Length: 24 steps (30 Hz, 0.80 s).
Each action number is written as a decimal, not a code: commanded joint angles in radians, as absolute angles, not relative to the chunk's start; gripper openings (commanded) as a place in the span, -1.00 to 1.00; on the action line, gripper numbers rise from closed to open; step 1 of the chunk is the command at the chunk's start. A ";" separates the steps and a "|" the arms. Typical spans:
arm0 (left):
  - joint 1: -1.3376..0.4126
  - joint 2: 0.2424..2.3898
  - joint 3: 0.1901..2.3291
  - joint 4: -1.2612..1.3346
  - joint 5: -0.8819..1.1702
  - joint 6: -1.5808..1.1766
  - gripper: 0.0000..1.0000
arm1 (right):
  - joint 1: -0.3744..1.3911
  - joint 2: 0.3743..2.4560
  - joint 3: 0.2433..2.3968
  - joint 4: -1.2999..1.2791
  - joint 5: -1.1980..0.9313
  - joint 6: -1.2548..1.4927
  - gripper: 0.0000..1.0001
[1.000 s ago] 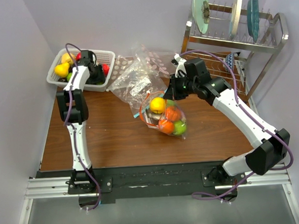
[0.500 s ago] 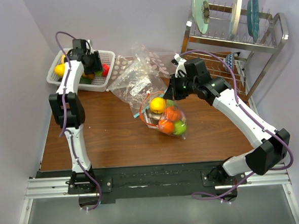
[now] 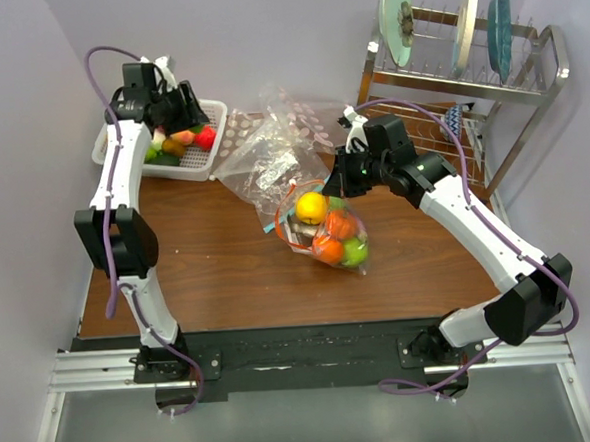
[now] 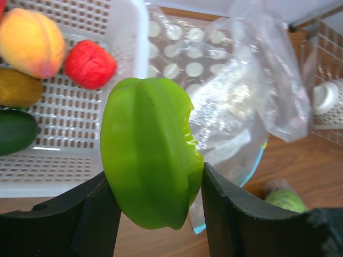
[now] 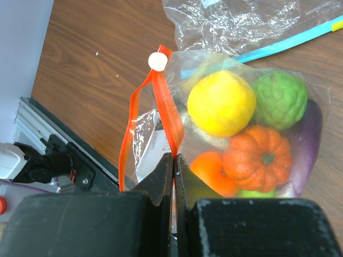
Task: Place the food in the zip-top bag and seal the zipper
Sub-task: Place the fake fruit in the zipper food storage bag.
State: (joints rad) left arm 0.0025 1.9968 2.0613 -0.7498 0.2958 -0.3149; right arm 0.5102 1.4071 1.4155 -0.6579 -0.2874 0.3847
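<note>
The left tool [image 4: 155, 199] stands about half open, its two dark fingers [image 4: 95, 217] pressed against either side of a green ribbed fruit [image 4: 150, 152], which it holds upright over the white basket [image 4: 69, 115] at the far left corner of the counter [image 3: 228, 275]. In the basket lie a peach [image 4: 31, 43], a red fruit [image 4: 90, 63], a brown fruit [image 4: 15, 88] and a dark green one [image 4: 15, 131]. Just right of the basket lies a second clear bag [image 4: 236, 107] with a blue-green strip [image 5: 289, 40], crumpled on the counter. The right tool [image 5: 174, 160] is fully closed, pinching the orange-red zipper [image 5: 161, 101] of the zip-top bag [image 5: 146, 140] and holding that side of the mouth up; the white slider [image 5: 157, 61] sits at the strip's far end. The mouth gapes, the zipper's other half curving away to the left. The zip-top bag rests near the middle of the counter, touching the second bag's edge, and already contains a yellow fruit [image 5: 221, 103], a bumpy green fruit [image 5: 280, 99], a small orange pumpkin [image 5: 257, 158], an orange piece [image 5: 210, 171] and a purple eggplant [image 5: 310, 142], packed against one another. At the far right corner stands a metal dish rack [image 3: 528, 92] with plates [image 3: 396, 19] upright in it.
</note>
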 commanded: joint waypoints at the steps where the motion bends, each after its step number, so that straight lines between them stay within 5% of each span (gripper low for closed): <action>1: -0.064 1.872 2.002 -0.729 0.379 -0.330 -0.25 | 0.512 1.411 1.463 -0.629 -0.307 0.390 -1.00; 24: -0.469 1.305 1.261 -0.344 0.486 -0.520 -0.26 | 0.511 1.422 1.486 -0.630 -0.301 0.405 -1.00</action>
